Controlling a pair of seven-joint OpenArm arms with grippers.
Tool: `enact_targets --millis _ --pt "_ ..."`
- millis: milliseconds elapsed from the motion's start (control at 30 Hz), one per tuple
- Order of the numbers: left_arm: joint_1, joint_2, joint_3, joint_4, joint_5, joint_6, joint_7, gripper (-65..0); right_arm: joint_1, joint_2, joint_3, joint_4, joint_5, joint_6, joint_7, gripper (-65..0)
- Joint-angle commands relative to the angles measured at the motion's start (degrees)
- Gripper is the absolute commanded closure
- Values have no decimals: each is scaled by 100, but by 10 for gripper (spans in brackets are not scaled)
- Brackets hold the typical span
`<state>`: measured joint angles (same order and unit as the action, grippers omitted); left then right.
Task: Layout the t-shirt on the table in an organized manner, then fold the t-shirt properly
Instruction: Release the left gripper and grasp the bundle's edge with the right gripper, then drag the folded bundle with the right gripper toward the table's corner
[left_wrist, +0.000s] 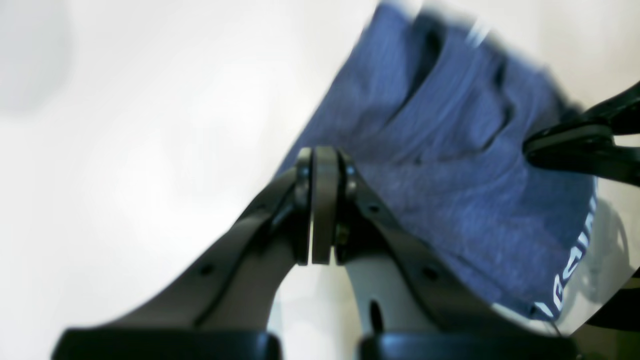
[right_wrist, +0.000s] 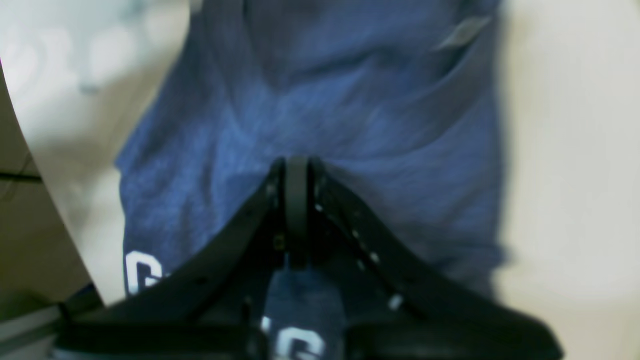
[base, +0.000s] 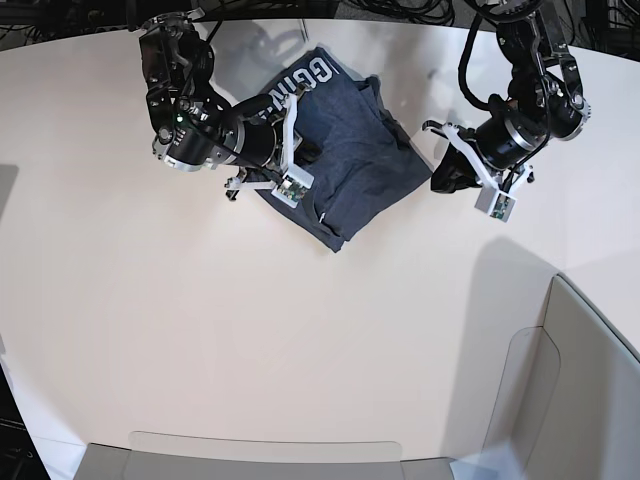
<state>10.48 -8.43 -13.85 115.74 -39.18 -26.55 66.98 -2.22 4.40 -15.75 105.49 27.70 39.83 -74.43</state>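
Though the shirt (base: 340, 165) already lies as a compact bundle at the far side of the counter (base: 250, 330), it reads as roughly folded, not finished: the edges are uneven, ridges and deep creases run across the top layer, and one corner points toward the near side. Fabric is heathered navy; white block lettering shows along the far edge, partly tucked under. Right claw (right_wrist: 296, 215) has its jaws together, no cloth seen between the tips, and sits over the shirt's body; the wrist view does not show whether it touches the fabric. Left claw (left_wrist: 324, 205) also has its jaws together with nothing between them, held over bare counter just beside the shirt. Risks, as judged: with the right claw so close over the cloth, a sideways move could drag the top layer and open the fold, since thin knit slides easily on a smooth top. A pinch that takes only one layer would peel the bundle apart when lifted. Existing creases may set into a skewed fold if pressed flat without first being smoothed. Both wrist views are blurred, so fine contact is uncertain.
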Motion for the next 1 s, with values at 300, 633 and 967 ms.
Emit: enact_targets --millis 300,633,967 --pt "11 -173 0 114 -139 -22 -241 0 112 241 111 -971 -260 17 353 0" --pt "143 -190 0 105 -139 -31 -267 0 -284 716 1395 -954 -1008 17 362 0" --pt "275 -182 44 105 -148 -31 -250 0 -846 1261 2784 -954 -1008 17 362 0"
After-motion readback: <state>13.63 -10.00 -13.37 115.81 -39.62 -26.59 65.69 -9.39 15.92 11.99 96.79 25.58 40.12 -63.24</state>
